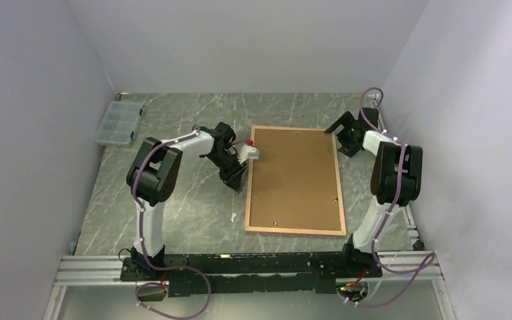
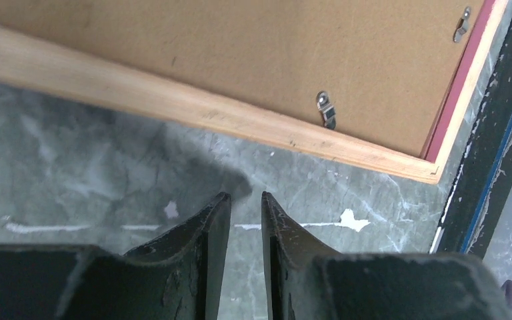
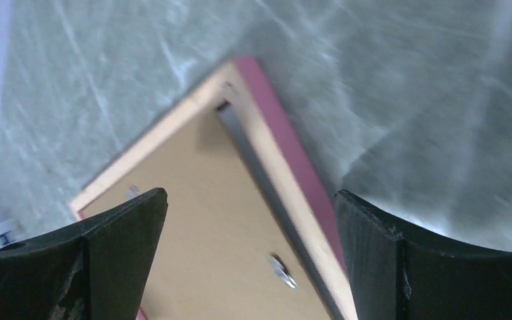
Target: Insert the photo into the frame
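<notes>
Top: frame (image 1: 295, 231) lying back-up, flat on green marbled table (image 1: 173, 200), thin tan wood rails round brown fibreboard (image 1: 297, 177).
Left wrist: left gripper (image 2: 245, 200) slightly parted, nothing between, beside frame rail; small metal tabs (image 2: 326, 110).
Right wrist: right gripper (image 3: 250, 197) spread wide above pink-edged corner, bit blurry.

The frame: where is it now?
Top view: the frame lies back-up on the table, left gripper beside its left rail, right gripper at its far right corner.

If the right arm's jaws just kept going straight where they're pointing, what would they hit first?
Probably the frame, near its corner: the right gripper, jaws wide open, points at its rail and backing board. Depth is unclear.
</notes>
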Controlling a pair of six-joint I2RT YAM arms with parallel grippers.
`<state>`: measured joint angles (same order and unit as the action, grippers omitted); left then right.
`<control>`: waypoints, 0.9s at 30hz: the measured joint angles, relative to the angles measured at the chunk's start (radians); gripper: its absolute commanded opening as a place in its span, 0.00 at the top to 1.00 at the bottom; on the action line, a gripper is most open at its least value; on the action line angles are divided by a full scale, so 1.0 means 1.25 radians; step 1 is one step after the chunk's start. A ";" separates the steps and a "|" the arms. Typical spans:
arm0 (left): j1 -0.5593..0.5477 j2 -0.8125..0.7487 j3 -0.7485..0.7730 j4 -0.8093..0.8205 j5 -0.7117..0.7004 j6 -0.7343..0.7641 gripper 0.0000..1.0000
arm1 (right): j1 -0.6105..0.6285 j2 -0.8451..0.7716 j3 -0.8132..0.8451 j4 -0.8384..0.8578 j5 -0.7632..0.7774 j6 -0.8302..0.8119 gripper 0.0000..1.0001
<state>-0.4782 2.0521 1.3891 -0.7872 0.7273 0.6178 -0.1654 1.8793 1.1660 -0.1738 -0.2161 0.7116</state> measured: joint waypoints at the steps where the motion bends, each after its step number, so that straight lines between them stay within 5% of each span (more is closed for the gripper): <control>1: -0.008 0.000 0.000 0.003 -0.002 0.000 0.69 | 0.003 0.020 0.020 0.020 -0.022 0.011 0.00; 5: -0.033 0.000 0.001 0.007 -0.002 0.000 0.69 | 0.047 0.113 0.129 0.022 -0.063 0.027 0.00; 17: -0.070 0.000 0.003 -0.181 0.007 0.056 0.58 | 0.318 0.468 0.765 -0.174 -0.136 -0.020 0.00; 19: -0.067 -0.001 0.011 -0.238 0.013 0.081 0.54 | 0.337 0.464 0.786 -0.211 -0.132 -0.034 0.00; 22: -0.028 -0.014 0.045 -0.324 0.029 0.105 0.15 | 0.331 0.397 0.726 -0.240 -0.090 -0.049 0.00; 23: 0.000 -0.017 0.084 -0.365 0.037 0.114 0.09 | 0.320 0.352 0.673 -0.239 -0.075 -0.052 0.00; 27: 0.130 -0.017 0.301 -0.448 0.074 0.134 0.10 | 0.239 0.111 0.445 -0.257 -0.006 -0.048 0.00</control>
<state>-0.3153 2.0304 1.7649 -1.3472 0.8192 0.7849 0.1329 2.0182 1.7226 -0.4953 -0.2237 0.6514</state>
